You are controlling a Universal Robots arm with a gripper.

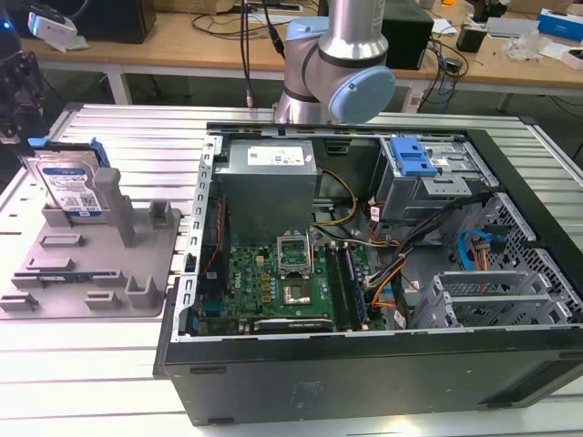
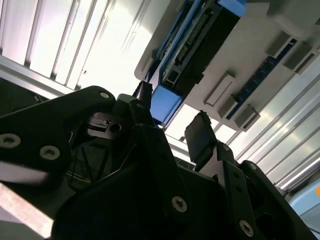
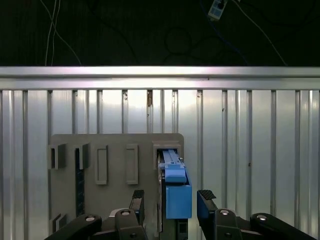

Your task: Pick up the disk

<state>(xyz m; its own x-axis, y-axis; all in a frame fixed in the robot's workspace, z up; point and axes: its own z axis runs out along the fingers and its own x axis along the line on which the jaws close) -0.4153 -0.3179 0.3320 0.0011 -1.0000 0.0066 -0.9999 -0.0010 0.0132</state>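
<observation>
Disk (image 1: 68, 187): stands on edge in the grey slotted tray (image 1: 91, 264) near the bench's edge at the exterior view's left, its blue-railed upper edge between the spread fingers (image 3: 206, 200), apparently touching neither, and running lengthwise along their gap.

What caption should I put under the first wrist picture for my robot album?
The open gripper reaches around the disk, which stands on edge in the grey tray.

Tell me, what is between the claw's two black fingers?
The disk, standing on edge in the grey tray, sits between the fingers in the first wrist view, a gap on either side.
</observation>
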